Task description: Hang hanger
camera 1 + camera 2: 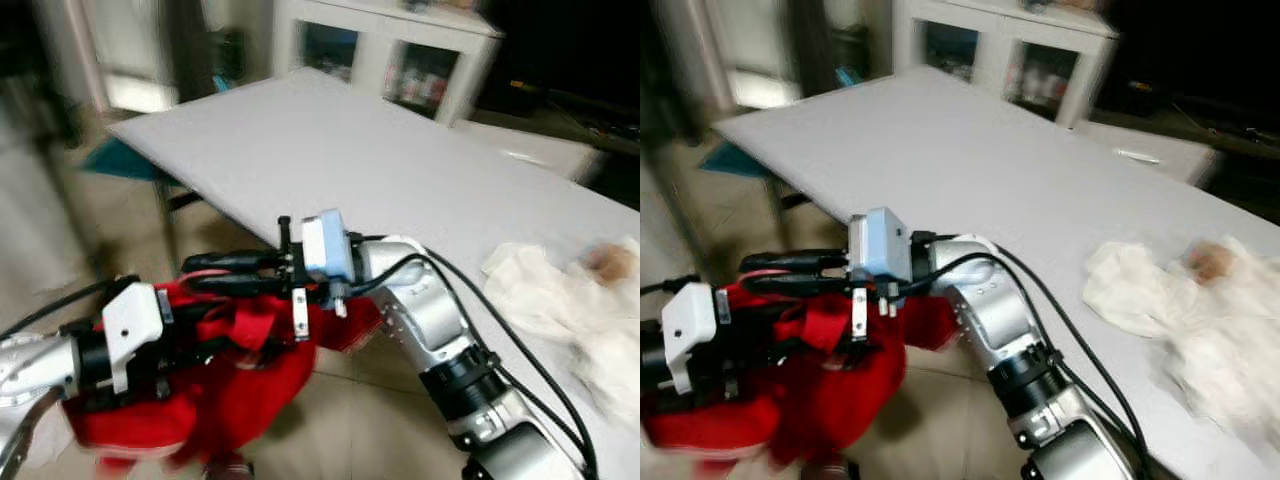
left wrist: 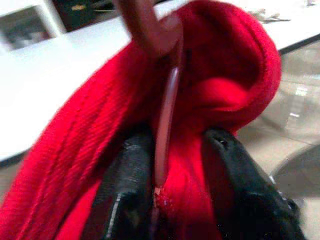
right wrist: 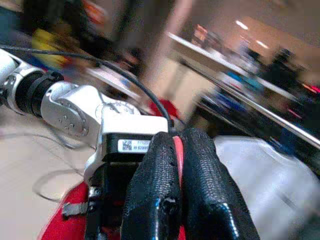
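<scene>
Both grippers, left (image 2: 170, 190) and right (image 3: 181, 165), clamp a red garment (image 1: 200, 390) on its hanger (image 2: 167, 115); loose cloth could slip free.

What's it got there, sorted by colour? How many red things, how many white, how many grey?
Red: 2, the red garment and the reddish hanger inside it, both held by the left gripper and right gripper.
White: 2, the crumpled white cloth and the white cabinet.
Grey: 1, the grey table.
Total: 5
</scene>
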Motion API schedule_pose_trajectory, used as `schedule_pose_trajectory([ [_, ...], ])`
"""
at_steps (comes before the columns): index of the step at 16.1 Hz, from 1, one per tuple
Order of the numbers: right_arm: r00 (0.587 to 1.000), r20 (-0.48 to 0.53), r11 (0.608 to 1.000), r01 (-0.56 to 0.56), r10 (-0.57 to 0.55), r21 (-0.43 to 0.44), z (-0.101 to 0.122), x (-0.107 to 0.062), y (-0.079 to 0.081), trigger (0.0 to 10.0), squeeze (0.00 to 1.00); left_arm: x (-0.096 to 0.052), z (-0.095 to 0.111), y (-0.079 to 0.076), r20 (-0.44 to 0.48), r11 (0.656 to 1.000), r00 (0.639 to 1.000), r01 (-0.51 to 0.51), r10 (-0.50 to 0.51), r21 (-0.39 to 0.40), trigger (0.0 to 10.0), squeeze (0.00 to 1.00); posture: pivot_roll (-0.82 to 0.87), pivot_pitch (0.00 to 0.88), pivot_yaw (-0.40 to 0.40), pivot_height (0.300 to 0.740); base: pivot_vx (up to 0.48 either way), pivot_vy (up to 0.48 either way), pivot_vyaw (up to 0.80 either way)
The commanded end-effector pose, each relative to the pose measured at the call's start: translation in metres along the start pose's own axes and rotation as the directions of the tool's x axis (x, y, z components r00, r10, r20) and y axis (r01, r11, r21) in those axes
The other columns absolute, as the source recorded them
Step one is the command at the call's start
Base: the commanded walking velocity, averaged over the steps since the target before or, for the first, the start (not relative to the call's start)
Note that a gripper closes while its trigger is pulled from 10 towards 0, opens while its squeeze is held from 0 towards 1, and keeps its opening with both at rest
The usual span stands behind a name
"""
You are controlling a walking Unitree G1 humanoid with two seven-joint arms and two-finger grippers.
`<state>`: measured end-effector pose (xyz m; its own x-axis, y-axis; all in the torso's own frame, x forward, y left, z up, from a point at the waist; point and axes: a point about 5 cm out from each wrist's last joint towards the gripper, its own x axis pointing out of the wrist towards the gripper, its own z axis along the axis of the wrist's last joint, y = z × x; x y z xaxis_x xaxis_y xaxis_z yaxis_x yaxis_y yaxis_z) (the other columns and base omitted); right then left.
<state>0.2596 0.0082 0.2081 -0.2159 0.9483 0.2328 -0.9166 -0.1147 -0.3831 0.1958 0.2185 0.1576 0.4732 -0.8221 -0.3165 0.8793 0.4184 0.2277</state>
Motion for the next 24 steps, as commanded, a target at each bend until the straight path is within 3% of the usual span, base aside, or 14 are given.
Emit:
schedule_pose_trajectory([
  [1, 0.999, 0.041, 0.999, 0.017, -0.016, -0.045, 0.011, 0.000, -0.004, 0.0, 0.00, 0.003, -0.002, -0.007, -0.009, 0.998, 0.998, 0.055, -0.055, -0.028, 0.0, 0.00, 0.18, 0.027, -0.072, 0.740, 0.000, 0.000, 0.00],
  [9, 0.998, 0.037, 0.998, 0.048, -0.047, -0.034, 0.009, 0.001, -0.005, 0.0, 0.00, 0.004, 0.009, -0.001, 0.091, 1.000, 0.996, 0.012, -0.011, -0.016, 0.0, 0.00, 0.18, 0.028, -0.069, 0.740, 0.000, 0.000, 0.00],
  [10, 0.990, 0.029, 0.990, 0.141, -0.141, 0.020, -0.001, -0.004, -0.009, 4.1, 0.00, 0.009, 0.009, 0.001, 0.171, 0.997, 0.984, -0.040, 0.051, -0.064, 0.0, 0.00, 0.18, 0.028, -0.066, 0.740, 0.000, 0.000, 0.00],
  [11, 0.988, 0.027, 0.988, 0.154, -0.154, 0.028, -0.002, -0.005, -0.010, 4.1, 0.00, 0.010, 0.008, 0.001, 0.178, 0.996, 0.982, -0.046, 0.058, -0.071, 0.0, 0.00, 0.18, 0.028, -0.066, 0.740, 0.000, 0.000, 0.00],
  [12, 0.983, 0.021, 0.982, 0.181, -0.183, 0.051, -0.005, -0.007, -0.012, 10.0, 0.00, 0.011, 0.006, 0.001, 0.187, 0.995, 0.980, -0.053, 0.068, -0.083, 0.0, 0.00, 0.18, 0.028, -0.065, 0.740, 0.000, 0.000, 0.00],
  [16, 0.976, -0.011, 0.968, 0.216, -0.216, 0.125, -0.010, -0.015, -0.015, 10.0, 0.00, 0.013, 0.005, 0.000, 0.201, 0.994, 0.976, -0.059, 0.077, -0.097, 0.0, 0.00, 0.18, 0.030, -0.066, 0.740, 0.000, 0.000, 0.00],
  [17, 0.975, -0.017, 0.964, 0.220, -0.219, 0.153, -0.011, -0.018, -0.015, 10.0, 1.00, 0.013, 0.005, 0.000, 0.202, 0.993, 0.976, -0.057, 0.077, -0.101, 0.0, 0.00, 0.18, 0.030, -0.067, 0.740, 0.000, 0.000, 0.00],
  [20, 0.975, -0.028, 0.955, 0.221, -0.219, 0.196, -0.009, -0.026, -0.016, 10.0, 1.00, 0.015, 0.002, -0.003, 0.204, 0.992, 0.976, -0.047, 0.070, -0.115, 0.0, 0.00, 0.17, 0.032, -0.068, 0.740, 0.000, 0.000, 0.00],
  [21, 0.973, -0.028, 0.952, 0.228, -0.227, 0.203, -0.008, -0.028, -0.017, 10.0, 0.17, 0.016, 0.002, -0.003, 0.205, 0.992, 0.976, -0.045, 0.069, -0.117, 0.0, 0.00, 0.17, 0.032, -0.068, 0.740, 0.000, 0.000, 0.00],
  [22, 0.971, -0.024, 0.945, 0.238, -0.239, 0.222, -0.006, -0.031, -0.019, 10.0, 0.00, 0.017, 0.002, -0.004, 0.208, 0.992, 0.976, -0.042, 0.067, -0.120, 0.0, 0.00, 0.17, 0.032, -0.067, 0.740, 0.000, 0.000, 0.00],
  [24, 0.970, -0.026, 0.942, 0.239, -0.240, 0.237, -0.005, -0.033, -0.020, 10.0, 0.00, 0.017, 0.001, -0.004, 0.209, 0.992, 0.976, -0.041, 0.066, -0.120, 0.0, 0.00, 0.17, 0.032, -0.067, 0.740, 0.000, 0.000, 0.00],
])
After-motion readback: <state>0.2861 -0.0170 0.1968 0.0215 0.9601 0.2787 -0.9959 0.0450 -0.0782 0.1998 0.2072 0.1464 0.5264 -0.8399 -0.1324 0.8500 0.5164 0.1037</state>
